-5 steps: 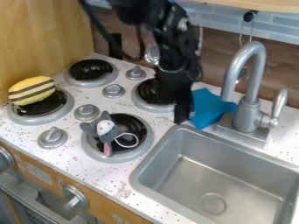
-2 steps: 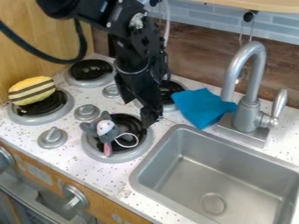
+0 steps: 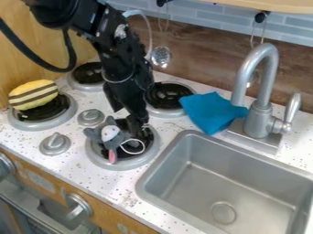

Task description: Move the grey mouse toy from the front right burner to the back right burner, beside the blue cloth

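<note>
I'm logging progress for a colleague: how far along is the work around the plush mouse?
Done: the gripper appears positioned right beside the gray plush mouse.
In hand: I cannot tell whether it grips the mouse.
Left: the mouse lies on the burner nearest the sink, so any lift looks not yet done.

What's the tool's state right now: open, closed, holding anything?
Tool: can't tell whether open or closed, or whether it grips anything; it's close beside the gray plush toy at the burner.
</note>
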